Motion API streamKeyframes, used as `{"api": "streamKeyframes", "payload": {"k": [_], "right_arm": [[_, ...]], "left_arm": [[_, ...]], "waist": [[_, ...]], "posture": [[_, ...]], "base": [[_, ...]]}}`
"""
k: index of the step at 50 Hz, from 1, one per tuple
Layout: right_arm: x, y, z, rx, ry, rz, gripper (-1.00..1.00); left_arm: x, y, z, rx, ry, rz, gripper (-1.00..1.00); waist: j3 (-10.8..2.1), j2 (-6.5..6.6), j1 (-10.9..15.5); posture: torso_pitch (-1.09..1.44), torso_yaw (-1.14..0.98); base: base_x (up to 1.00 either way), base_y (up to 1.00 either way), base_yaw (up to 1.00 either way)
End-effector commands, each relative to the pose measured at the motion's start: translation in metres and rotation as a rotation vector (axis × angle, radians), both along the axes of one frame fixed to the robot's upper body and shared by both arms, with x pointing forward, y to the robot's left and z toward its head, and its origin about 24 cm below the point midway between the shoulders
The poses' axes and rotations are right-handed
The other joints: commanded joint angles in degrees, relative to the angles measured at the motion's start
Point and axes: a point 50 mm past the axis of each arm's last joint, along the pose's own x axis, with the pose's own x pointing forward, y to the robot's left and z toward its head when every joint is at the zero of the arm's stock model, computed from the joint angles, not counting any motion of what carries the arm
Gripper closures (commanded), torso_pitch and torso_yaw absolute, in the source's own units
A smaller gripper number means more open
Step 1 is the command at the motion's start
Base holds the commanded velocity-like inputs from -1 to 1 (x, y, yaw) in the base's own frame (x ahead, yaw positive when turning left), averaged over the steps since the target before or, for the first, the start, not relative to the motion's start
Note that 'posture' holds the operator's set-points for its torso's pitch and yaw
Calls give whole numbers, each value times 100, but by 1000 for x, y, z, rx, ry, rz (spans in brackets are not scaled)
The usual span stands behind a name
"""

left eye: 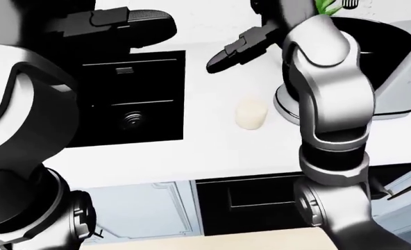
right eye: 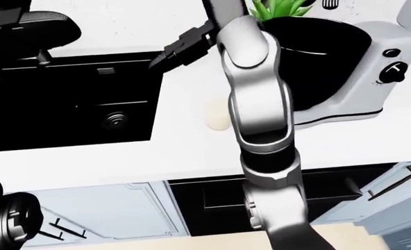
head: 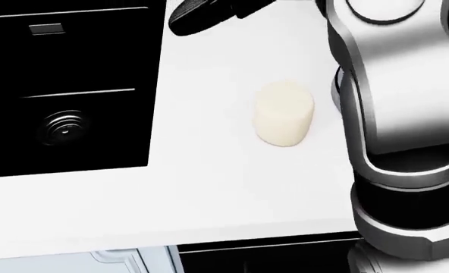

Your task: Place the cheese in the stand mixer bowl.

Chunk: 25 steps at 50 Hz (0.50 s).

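The cheese (head: 284, 114) is a pale cream cylinder lying on the white counter (head: 209, 187), also seen in the left-eye view (left eye: 250, 113). The stand mixer (right eye: 372, 78) with its dark bowl (right eye: 316, 47) stands to the right of it. My right hand (left eye: 237, 49) hovers open above and to the left of the cheese, fingers apart and empty. My right arm (left eye: 331, 104) stands between the cheese and the mixer. My left hand (left eye: 122, 23) is at the top left over the black sink, fingers extended and empty.
A black sink (head: 65, 91) with a round drain (head: 64, 128) fills the left of the counter. A green plant (right eye: 282, 8) stands behind the mixer. Pale cabinet doors (left eye: 150, 208) and a dark opening (left eye: 254, 200) lie below the counter edge.
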Motion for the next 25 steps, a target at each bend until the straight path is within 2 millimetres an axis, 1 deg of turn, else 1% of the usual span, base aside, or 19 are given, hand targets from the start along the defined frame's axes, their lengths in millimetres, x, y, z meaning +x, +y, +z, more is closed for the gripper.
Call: {"api": "streamKeyframes", "payload": {"k": [1, 11, 17, 21, 25], "right_arm": [[-9, 3, 13, -31, -62, 9, -100], [-17, 20, 5, -180, -29, 35, -100], [-21, 29, -6, -273, 13, 54, -100], [-21, 34, -16, -331, 53, 70, -100], [-20, 35, -22, -360, 80, 78, -100]], "left_arm": [[-6, 3, 10, -17, -61, 6, -100], [-6, 2, 10, -16, -61, 5, -100], [-7, 1, 10, -17, -60, 5, -100], [-7, 2, 10, -18, -59, 6, -100], [-6, 2, 10, -17, -60, 5, -100]], "waist": [[-155, 10, 3], [-143, 42, -16], [-142, 69, -37], [-146, 85, -44], [-154, 106, -52]], "posture": [[0, 0], [0, 0], [0, 0], [0, 0], [0, 0]], "base": [[0, 0, 0], [0, 0, 0], [0, 0, 0], [0, 0, 0], [0, 0, 0]]}}
